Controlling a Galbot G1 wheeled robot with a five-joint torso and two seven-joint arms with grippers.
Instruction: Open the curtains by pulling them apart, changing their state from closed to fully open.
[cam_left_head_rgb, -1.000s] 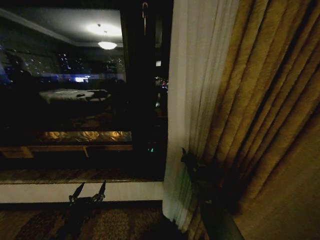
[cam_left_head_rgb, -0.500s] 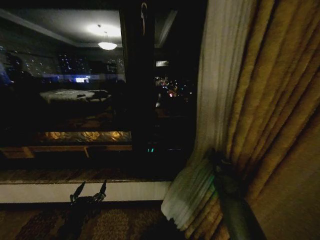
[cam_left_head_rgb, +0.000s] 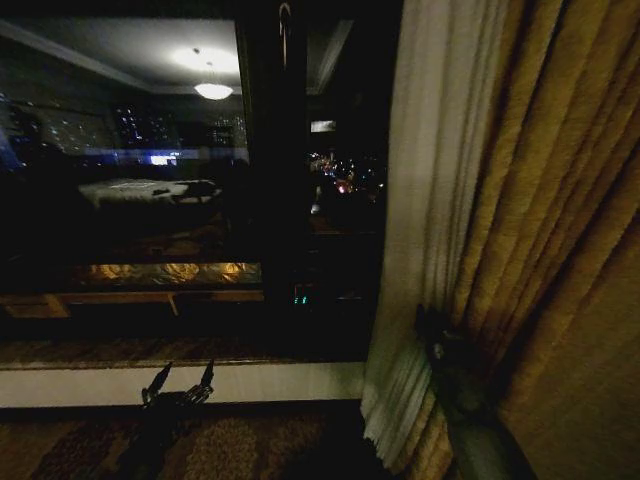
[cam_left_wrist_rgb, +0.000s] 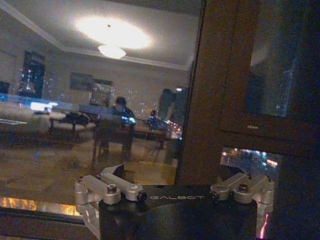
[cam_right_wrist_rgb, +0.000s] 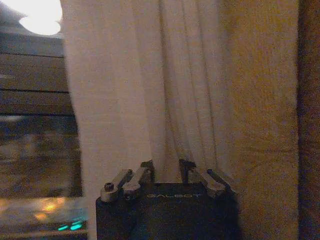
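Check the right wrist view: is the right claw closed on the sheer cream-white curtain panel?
No, the right claw is opening, with the sheer cream-white curtain panel hanging loose at its fingertips.

Dark patterned carpet (cam_left_head_rgb: 230, 445) under the window, sheer curtain (cam_left_head_rgb: 425, 200) hem just above it (right side).

A dim night scene is seen, glare being thrown by a ceiling lamp (cam_left_head_rgb: 213, 90) mirrored in the window glass (cam_left_head_rgb: 120, 180), with the curtain folds blurred.
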